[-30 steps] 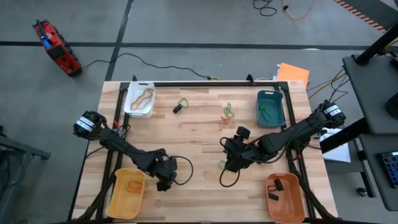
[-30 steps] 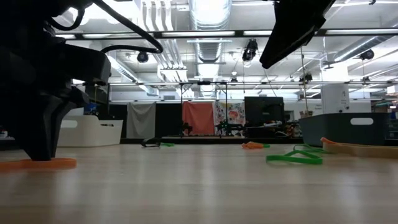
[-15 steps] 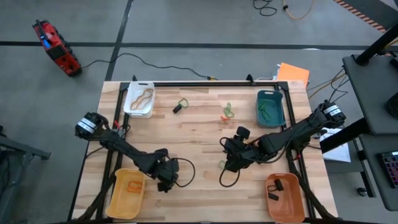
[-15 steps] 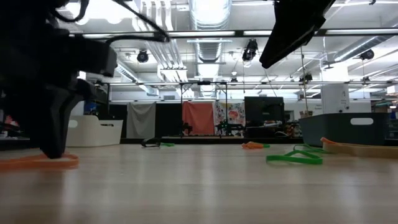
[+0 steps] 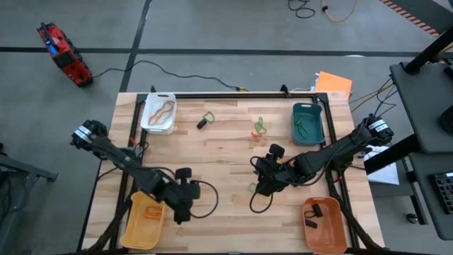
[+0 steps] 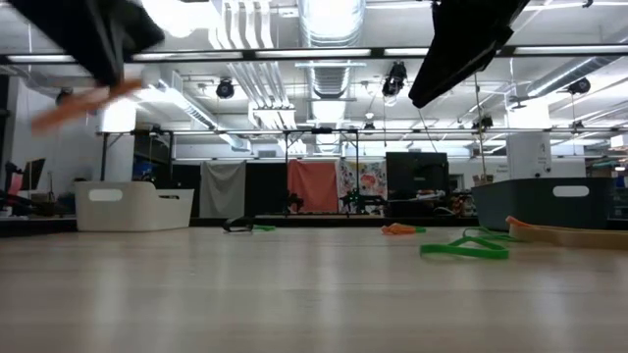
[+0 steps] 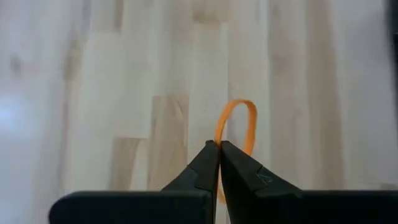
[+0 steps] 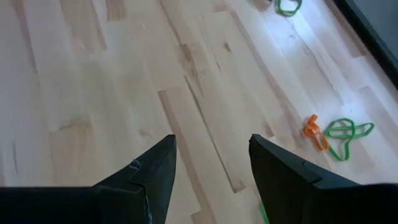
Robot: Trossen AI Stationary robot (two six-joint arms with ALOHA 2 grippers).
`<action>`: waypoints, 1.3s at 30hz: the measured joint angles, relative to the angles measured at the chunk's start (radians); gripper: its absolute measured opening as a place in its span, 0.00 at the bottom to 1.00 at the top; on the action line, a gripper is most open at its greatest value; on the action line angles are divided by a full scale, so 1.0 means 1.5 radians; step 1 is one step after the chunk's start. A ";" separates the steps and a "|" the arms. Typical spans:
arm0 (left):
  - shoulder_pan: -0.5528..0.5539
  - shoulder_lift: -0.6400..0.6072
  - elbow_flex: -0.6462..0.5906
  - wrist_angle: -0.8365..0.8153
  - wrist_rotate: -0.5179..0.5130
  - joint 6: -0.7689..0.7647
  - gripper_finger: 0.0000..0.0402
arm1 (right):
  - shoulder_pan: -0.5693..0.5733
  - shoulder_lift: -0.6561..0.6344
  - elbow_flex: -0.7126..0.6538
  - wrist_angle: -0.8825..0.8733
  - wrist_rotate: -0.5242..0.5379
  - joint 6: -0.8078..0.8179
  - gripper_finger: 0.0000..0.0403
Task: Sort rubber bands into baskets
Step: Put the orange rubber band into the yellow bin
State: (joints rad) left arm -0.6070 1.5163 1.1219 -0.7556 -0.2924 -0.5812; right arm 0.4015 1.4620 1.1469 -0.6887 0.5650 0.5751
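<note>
Orange rubber band [image 7: 236,127] is pinched tight in the left gripper [image 7: 218,149], up off the table [image 5: 226,152] beside the yellow basket [image 5: 134,228]; right gripper [image 8: 211,152] hangs open mid-table.

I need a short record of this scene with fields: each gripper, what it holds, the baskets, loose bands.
left gripper: shut on orange band, lifted, beside yellow basket
right gripper: open, empty, over table middle
white basket: tan band inside
teal basket: green bands inside
yellow basket: orange band inside
orange basket: black bands inside
loose bands: green and orange, far side of table
</note>
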 joint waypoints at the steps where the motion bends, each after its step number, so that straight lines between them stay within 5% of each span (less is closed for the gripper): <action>1: -0.007 -0.012 0.012 -0.017 -0.011 0.000 0.00 | 0.000 0.000 0.000 0.003 0.007 0.000 0.48; 10: -0.099 -0.066 0.118 -0.283 -0.016 -0.118 0.00 | 0.000 0.000 -0.002 0.022 0.021 -0.007 0.48; 17: -0.168 -0.085 0.101 -0.375 0.126 -0.245 0.00 | 0.000 0.000 -0.002 0.029 0.028 -0.007 0.48; 23: -0.231 -0.105 0.041 -0.380 0.223 -0.388 0.00 | 0.000 0.000 -0.002 0.029 0.028 -0.007 0.48; 30: -0.284 -0.114 0.002 -0.347 0.224 -0.508 0.00 | 0.000 0.000 -0.002 0.029 0.030 -0.007 0.48; 39: -0.292 -0.110 -0.042 -0.330 0.188 -0.541 0.00 | 0.000 0.000 -0.002 0.029 0.032 -0.007 0.48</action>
State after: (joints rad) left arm -1.0443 1.3509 1.0588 -1.2502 -0.0109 -1.3922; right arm 0.4011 1.4620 1.1442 -0.6449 0.6133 0.5645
